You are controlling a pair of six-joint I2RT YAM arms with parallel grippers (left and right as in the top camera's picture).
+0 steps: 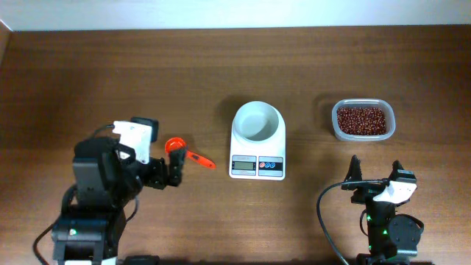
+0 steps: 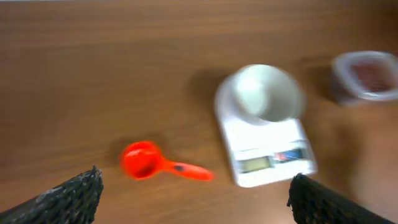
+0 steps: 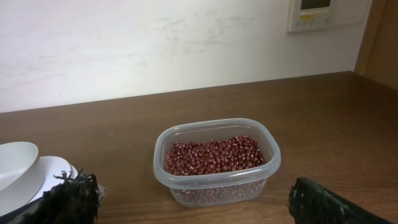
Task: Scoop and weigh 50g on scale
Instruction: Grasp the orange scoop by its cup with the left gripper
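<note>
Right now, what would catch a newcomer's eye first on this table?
The bright orange-red plastic scoop stands out most, lying on the dark wooden table left of centre. Next comes the white rectangular digital scale at centre, with an empty white round bowl on top. To its right is the clear plastic tub filled with dark red beans.

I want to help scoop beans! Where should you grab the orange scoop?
Grab the scoop by its thin handle, coming straight down from above. It lies flat on the table, cup up, handle sticking out toward the scale.
</note>
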